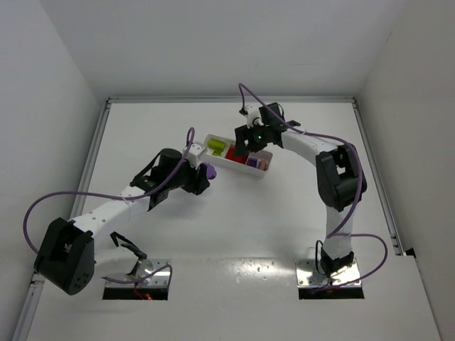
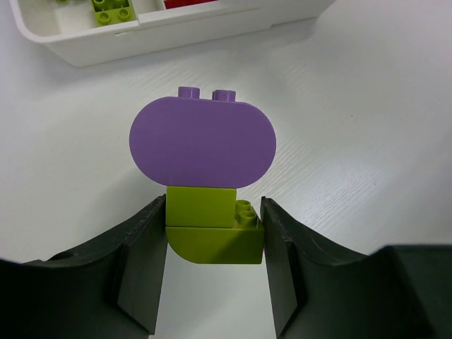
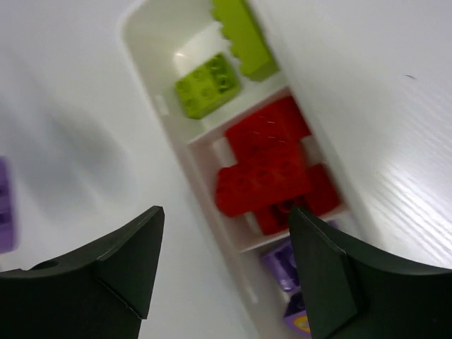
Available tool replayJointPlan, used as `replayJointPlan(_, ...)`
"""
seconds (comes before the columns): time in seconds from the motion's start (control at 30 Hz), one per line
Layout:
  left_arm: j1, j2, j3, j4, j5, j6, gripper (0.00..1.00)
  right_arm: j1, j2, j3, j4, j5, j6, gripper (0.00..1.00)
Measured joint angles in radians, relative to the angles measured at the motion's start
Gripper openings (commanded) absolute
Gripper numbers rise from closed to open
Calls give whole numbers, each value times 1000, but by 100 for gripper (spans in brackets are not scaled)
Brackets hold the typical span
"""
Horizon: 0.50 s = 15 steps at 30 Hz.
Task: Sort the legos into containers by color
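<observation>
The left pincer (image 2: 214,215) clamps yellow-green bricks (image 2: 212,244) under a purple oval brick (image 2: 203,145); the right pincer (image 3: 222,244) hangs released above the tray's (image 3: 164,106) red bricks (image 3: 268,169).

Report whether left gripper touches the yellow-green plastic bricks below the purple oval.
Touching. Left wrist view: left gripper fingers press flush against both sides of the yellow-green plastic bricks.

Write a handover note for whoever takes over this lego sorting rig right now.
Left tool: shut on a purple-and-green stack, short of the tray.
Right tool: open, empty, over the tray.
Done: yellow-green bricks in one end compartment, red bricks in the middle, purple bricks at the other end.
Left: the held stack probably needs splitting, each piece to its colour.
</observation>
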Motion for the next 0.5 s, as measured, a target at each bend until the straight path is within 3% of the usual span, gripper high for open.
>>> replayJointPlan(0.3, 0, 18, 20, 24, 20, 1, 17, 2, -91, -8, 44, -414, 130, 77)
replayJointPlan(0.5, 0, 25, 41, 34, 23, 8, 17, 48, -113, -44, 69, -574, 189, 79)
